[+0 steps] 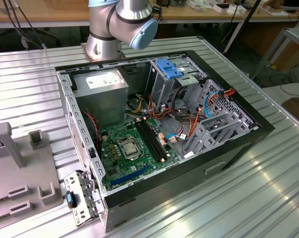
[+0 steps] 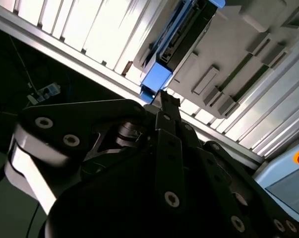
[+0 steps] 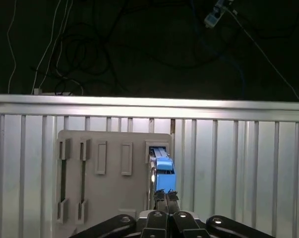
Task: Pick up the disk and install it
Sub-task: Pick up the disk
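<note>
The disk stands on edge in a slot of a grey fixture plate; its bright blue carrier bracket faces me. In the second wrist view the disk shows as a dark body with a blue end. My gripper is right at that blue end, and its two black fingers are pressed together with nothing visible between them. One fingertip sits just short of the bracket; I cannot tell whether it touches.
An open computer case lies on the ribbed metal table, with the motherboard, a light-blue latch plate and grey drive bays inside. The grey fixture lies at the exterior view's left. The arm's base stands behind the case.
</note>
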Controlling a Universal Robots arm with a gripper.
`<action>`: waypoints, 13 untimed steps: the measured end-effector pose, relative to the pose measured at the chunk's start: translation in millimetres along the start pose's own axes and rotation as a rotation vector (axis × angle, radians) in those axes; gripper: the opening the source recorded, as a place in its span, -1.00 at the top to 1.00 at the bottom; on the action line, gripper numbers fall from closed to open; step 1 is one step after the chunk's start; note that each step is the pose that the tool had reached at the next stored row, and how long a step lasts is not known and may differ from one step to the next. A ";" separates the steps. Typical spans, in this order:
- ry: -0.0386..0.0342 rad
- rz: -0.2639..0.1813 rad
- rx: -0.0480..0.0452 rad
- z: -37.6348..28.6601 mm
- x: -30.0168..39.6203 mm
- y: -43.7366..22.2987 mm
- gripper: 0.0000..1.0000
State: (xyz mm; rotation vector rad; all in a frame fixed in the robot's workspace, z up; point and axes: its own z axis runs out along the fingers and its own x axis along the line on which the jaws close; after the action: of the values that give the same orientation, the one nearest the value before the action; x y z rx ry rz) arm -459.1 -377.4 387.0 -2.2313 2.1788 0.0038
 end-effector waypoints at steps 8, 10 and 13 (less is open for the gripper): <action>0.0021 -0.002 0.0089 12.5 0.3 0.2 0.41; 0.0024 -0.002 0.0089 16.7 0.4 0.2 0.29; 0.0025 0.002 0.0078 27.8 0.5 -0.7 -0.11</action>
State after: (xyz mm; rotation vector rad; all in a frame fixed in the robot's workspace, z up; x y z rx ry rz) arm -458.0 -377.4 359.3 -2.2262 2.1785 -0.0075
